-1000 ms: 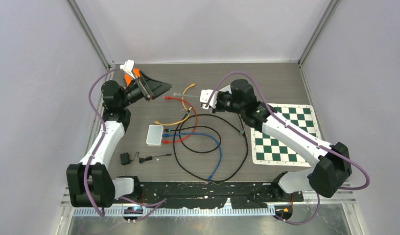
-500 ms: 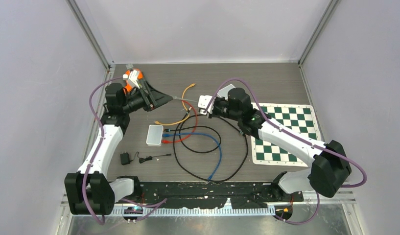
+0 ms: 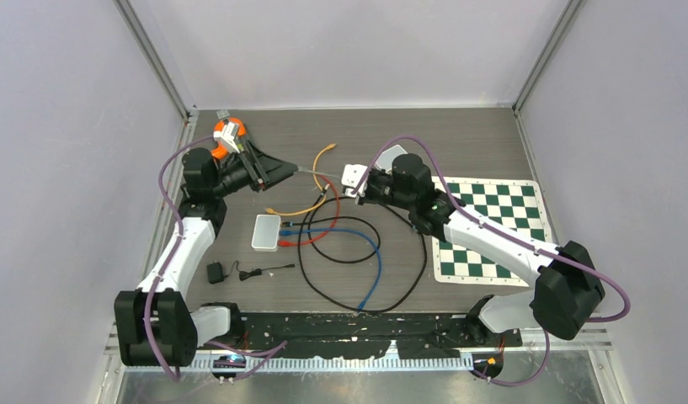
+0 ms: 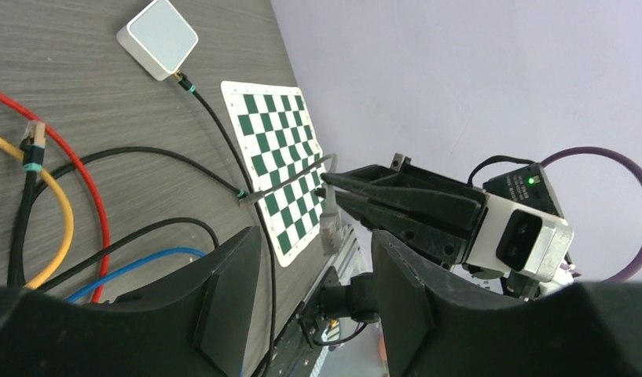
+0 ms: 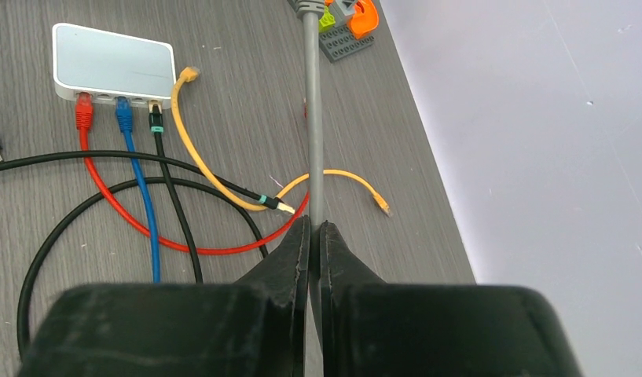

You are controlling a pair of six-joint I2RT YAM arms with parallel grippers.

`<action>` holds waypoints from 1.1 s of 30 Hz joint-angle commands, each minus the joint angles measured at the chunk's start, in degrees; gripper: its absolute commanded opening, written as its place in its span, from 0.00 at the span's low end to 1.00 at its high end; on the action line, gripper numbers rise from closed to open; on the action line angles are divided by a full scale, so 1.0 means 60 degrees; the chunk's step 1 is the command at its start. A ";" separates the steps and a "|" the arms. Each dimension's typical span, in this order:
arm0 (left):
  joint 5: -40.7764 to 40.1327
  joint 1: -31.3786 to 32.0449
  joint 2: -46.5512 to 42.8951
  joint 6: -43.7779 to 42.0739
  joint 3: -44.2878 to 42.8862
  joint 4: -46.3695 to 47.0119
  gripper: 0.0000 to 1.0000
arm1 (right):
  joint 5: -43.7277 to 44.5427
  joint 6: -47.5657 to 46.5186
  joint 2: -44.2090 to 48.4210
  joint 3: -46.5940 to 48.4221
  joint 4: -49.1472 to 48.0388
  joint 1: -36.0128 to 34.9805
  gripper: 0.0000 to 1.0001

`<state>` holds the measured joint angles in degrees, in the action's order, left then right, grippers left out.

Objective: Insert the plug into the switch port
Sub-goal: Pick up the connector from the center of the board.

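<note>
Slippage at the handover is the main risk: the right gripper (image 5: pixel 314 228), clamped shut on the grey cable (image 5: pixel 310 118), holds its plug (image 4: pixel 330 226) in the air at the overhead view's upper middle, well apart from the switch (image 3: pixel 265 232). The half-open left gripper (image 4: pixel 313 251) could pinch the plug crooked. Since a second ago, the left gripper has moved in and narrowed.

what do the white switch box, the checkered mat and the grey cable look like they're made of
The white switch box is likely moulded plastic: smooth pale shell, rounded corners, soft sheen.
The checkered mat is probably thin vinyl or printed fabric: it lies flat, with matte green and white squares and a pale border.
The grey cable seems to have a rubbery plastic jacket: matte, uniform, round.
</note>
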<state>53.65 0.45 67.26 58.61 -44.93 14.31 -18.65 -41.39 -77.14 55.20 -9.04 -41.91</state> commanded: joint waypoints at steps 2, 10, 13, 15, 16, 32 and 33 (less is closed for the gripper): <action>0.0357 -0.0031 0.0302 0.0628 -0.0154 0.1327 0.52 | -0.0179 0.0299 0.0389 -0.0145 -0.0400 -0.0101 0.05; 0.0647 -0.0031 0.0562 0.1010 -0.0039 0.1738 0.18 | -0.0031 0.0350 0.0552 -0.0235 -0.0243 -0.0104 0.05; 0.0660 -0.0031 0.0598 0.1093 0.0005 0.1817 0.05 | -0.0054 0.0492 0.0549 -0.0235 -0.0230 -0.0101 0.05; 0.0656 -0.0031 0.0625 0.1044 -0.0011 0.1658 0.00 | -0.0084 0.0710 0.0516 -0.0208 -0.0335 -0.0104 0.09; 0.0654 -0.0031 0.0645 0.0991 -0.0032 0.1585 0.00 | -0.0150 0.0872 0.0497 -0.0155 -0.0381 -0.0105 0.12; 0.0862 -0.0031 0.0634 0.0002 -0.0144 0.0260 0.00 | -0.2019 0.1851 -0.1539 0.2142 -0.0344 -0.0540 0.49; 0.0848 -0.0031 0.0606 -0.0038 -0.0144 0.0176 0.00 | -0.2019 0.1787 -0.1628 0.2256 -0.0313 -0.0593 0.49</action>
<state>57.08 0.40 71.77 60.51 -44.88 16.62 -28.47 -31.22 -84.49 65.17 -9.82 -43.86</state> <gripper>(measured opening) 0.100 0.490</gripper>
